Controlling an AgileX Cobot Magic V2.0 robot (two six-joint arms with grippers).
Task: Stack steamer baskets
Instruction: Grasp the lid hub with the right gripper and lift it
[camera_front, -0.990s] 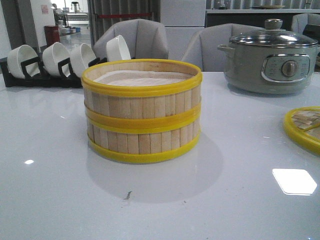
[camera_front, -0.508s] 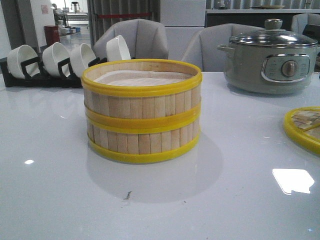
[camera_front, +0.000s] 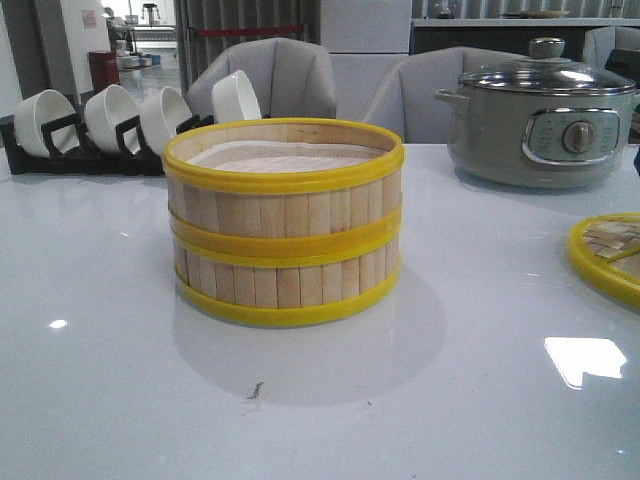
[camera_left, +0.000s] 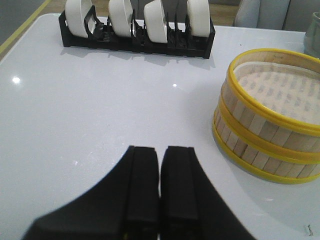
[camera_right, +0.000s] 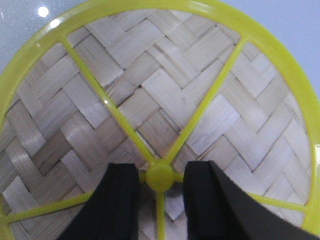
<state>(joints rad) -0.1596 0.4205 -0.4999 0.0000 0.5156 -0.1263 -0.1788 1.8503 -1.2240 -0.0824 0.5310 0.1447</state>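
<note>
Counter (camera_front: 120, 400): glossy white, mirroring ceiling lights as bright patches; a small dark speck lies in front of the baskets.
Room: grey chairs (camera_front: 275, 75) stand behind the counter; farther back, a dim workshop area with a doorway at left.
Baskets (camera_front: 285, 220): two stacked, one squarely on the other, mid-counter; whitish liner shows inside the top one.
Rack (camera_front: 90, 135): black, at the counter's back left, holding four white bowls (camera_front: 110, 115) on edge.
Pot (camera_front: 540, 125): grey-green with glass lid, back right, well apart from the baskets.
Lid (camera_front: 608, 255): woven bamboo disc with yellow rim and spokes, flat on the counter at right.
Left claw (camera_left: 159, 165): fingers pressed together with nothing between, above bare counter, near the baskets but apart from them.
Right claw (camera_right: 159, 185): fingers spread either side of the lid's yellow hub (camera_right: 160, 177); contact cannot be told.
Cut off: the lid runs past the front view's right edge; only a sliver of the right gripper appears there.
Hard to make out: the lower basket's interior is hidden.
</note>
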